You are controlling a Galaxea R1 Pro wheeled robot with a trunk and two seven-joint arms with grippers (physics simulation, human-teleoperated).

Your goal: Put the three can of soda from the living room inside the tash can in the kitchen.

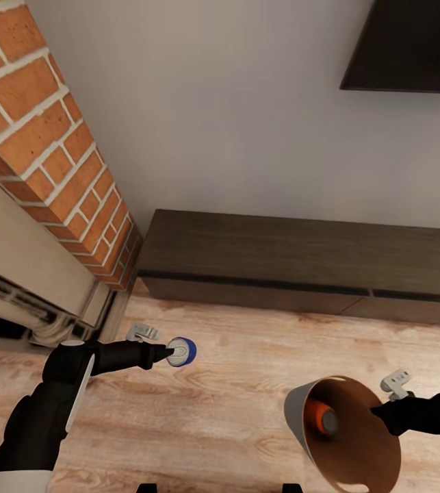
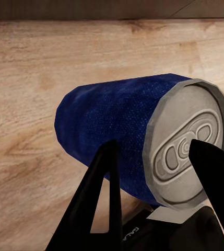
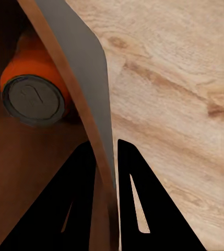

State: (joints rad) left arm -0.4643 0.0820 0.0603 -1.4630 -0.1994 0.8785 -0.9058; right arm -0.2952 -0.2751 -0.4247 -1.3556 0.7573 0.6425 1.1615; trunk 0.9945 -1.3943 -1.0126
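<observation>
My left gripper is shut on a blue can of soda, held above the wood floor with its silver top facing me. In the left wrist view the blue can is held between both black fingers. My right gripper is shut on the rim of the tash can, a pale grey bin held tilted with its orange-brown inside toward me. An orange can of soda lies inside it. In the right wrist view the fingers pinch the bin wall, with the orange can inside.
A brick fireplace stands at the left with a stone surround below it. A low dark wood cabinet runs along the white wall ahead. A black wall screen hangs at the upper right. Wood floor lies under both arms.
</observation>
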